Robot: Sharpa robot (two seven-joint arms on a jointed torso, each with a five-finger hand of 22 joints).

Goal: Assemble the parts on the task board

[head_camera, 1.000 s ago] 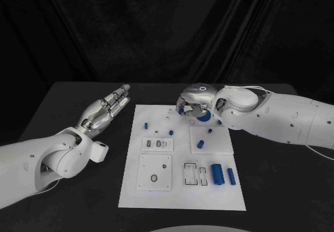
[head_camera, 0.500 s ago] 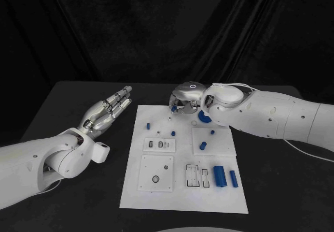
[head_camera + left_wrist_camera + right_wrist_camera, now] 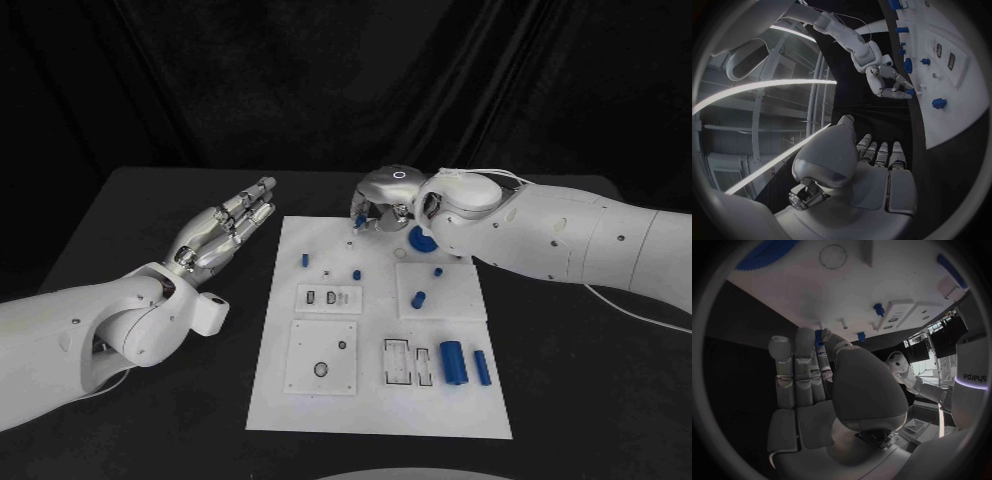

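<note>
Right hand [image 3: 387,203] apparently pinching small blue part [image 3: 819,336], left hand [image 3: 227,228] spread flat, holding nothing

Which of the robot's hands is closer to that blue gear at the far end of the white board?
The right hand: it hovers just beside the gear. The left hand is off the board's opposite side.

The head camera looks obliquely down onto the black tabletop [image 3: 173,420], the white task board [image 3: 378,405] mid-frame. The left wrist camera sits close behind the left robot hand [image 3: 876,165], facing past it toward the right robot hand [image 3: 891,85] and the board's edge. The right wrist camera sits close behind its own hand, facing the board; all three views share the board.
</note>
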